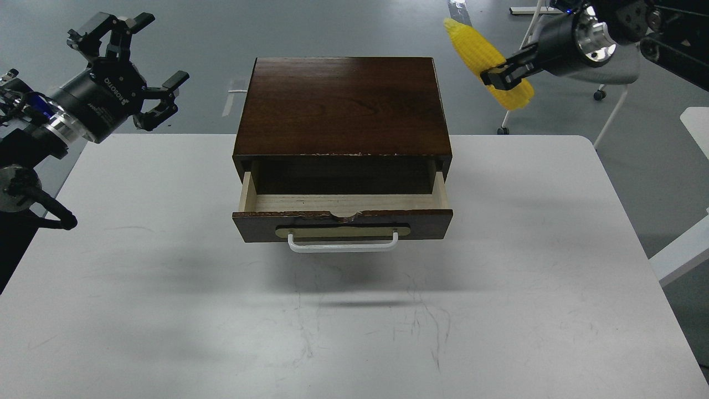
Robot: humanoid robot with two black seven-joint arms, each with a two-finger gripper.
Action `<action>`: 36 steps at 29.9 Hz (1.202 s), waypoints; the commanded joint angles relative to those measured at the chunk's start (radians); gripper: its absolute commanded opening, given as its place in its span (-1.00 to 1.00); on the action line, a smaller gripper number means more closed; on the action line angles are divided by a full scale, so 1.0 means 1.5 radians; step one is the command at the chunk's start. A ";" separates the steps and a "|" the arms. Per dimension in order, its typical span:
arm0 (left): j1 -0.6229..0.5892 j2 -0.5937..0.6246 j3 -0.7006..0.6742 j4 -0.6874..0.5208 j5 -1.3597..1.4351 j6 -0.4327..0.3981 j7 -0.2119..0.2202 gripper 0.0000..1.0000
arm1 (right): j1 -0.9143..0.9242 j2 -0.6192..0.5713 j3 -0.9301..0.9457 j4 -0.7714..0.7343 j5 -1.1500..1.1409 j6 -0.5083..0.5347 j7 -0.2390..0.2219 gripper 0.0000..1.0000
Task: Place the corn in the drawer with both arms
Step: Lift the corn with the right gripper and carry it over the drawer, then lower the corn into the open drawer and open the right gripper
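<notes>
I have the corn (487, 64) clamped in my right gripper (501, 75), fingers closed round its lower half, held in the air far right of the box (343, 105) — the drawer (343, 213) stands pulled open and empty, my left gripper (130, 66) spread wide holding nothing — so only the drop-in and closing remain.

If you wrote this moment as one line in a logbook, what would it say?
right hand: holding corn aloft | left hand: open, empty | drawer: open, nothing visible inside | corn: not yet in drawer
</notes>
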 commanded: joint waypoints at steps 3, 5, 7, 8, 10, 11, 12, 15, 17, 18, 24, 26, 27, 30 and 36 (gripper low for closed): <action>-0.002 0.002 -0.001 0.000 0.000 0.000 0.000 0.95 | 0.061 0.116 -0.012 0.057 -0.001 -0.015 0.000 -1.00; -0.002 0.006 -0.001 0.000 0.000 0.000 0.000 0.95 | 0.086 0.164 -0.013 0.081 -0.005 -0.027 0.000 -1.00; -0.002 0.010 0.000 0.001 0.000 0.000 0.000 0.95 | 0.093 0.198 -0.014 0.090 -0.021 -0.043 0.000 -1.00; -0.002 0.010 0.000 0.000 0.000 0.000 0.000 0.95 | 0.094 0.210 -0.017 0.092 -0.027 -0.053 0.000 -1.00; -0.002 0.011 0.000 0.000 0.000 0.000 0.000 0.95 | 0.094 0.245 -0.032 0.093 -0.045 -0.082 0.000 -1.00; -0.002 0.011 0.000 0.000 0.000 0.000 0.000 0.95 | 0.094 0.254 -0.038 0.092 -0.051 -0.092 0.000 -1.00; -0.002 0.012 0.000 0.000 0.000 0.000 0.000 0.95 | 0.095 0.261 -0.051 0.093 -0.064 -0.112 0.000 -1.00; -0.003 0.013 -0.001 0.000 0.000 0.000 0.000 0.95 | 0.095 0.261 -0.068 0.093 -0.082 -0.139 0.000 -1.00; -0.003 0.018 -0.001 0.000 0.000 0.000 0.000 0.95 | 0.095 0.261 -0.076 0.096 -0.096 -0.149 0.000 -1.00; -0.003 0.022 -0.003 0.000 0.000 0.000 0.000 0.95 | 0.095 0.261 -0.078 0.105 -0.099 -0.152 0.000 -1.00; -0.002 0.031 -0.006 -0.002 0.000 0.000 0.000 0.95 | 0.096 0.261 -0.081 0.163 -0.099 -0.148 0.000 -1.00; -0.002 0.036 -0.006 -0.002 0.000 0.000 0.000 0.95 | 0.096 0.261 -0.089 0.170 -0.099 -0.148 0.000 -1.00; -0.002 0.036 -0.006 -0.002 0.000 0.000 0.000 0.95 | 0.096 0.261 -0.096 0.170 -0.099 -0.148 0.000 -1.00; -0.002 0.036 -0.006 -0.003 -0.001 0.000 0.000 0.95 | 0.095 0.261 -0.112 0.173 -0.099 -0.148 0.000 -1.00; -0.002 0.037 -0.006 -0.003 0.000 0.000 0.000 0.95 | 0.089 0.261 -0.133 0.172 -0.099 -0.148 0.000 -0.98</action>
